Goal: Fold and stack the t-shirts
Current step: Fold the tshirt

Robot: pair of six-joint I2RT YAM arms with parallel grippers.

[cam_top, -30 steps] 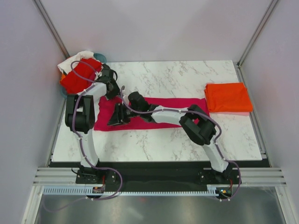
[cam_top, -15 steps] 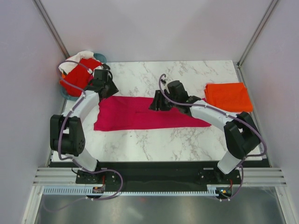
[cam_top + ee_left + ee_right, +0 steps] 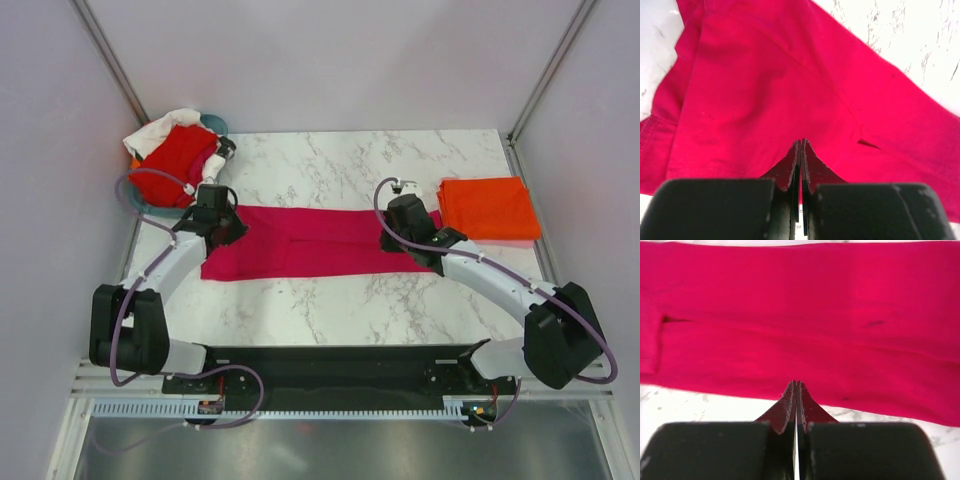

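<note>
Top view. The marble table [image 3: 400, 300] carried the magenta-pink t-shirt [image 3: 310, 242], folded into a long flat band that ran across its centre from 9 o'clock to 3 o'clock. The orange t-shirt [image 3: 488, 208] lay folded at 2 o'clock, just beside the band's right end. At 10 o'clock a red t-shirt [image 3: 178, 158] and a white t-shirt [image 3: 155, 130] were heaped in the teal basket [image 3: 214, 122]. The left gripper [image 3: 800, 145] stood over the band's left end, jaws pressed together, no cloth visibly pinched. The right gripper [image 3: 796, 385], likewise fully closed and empty, stood at the band's right end.
</note>
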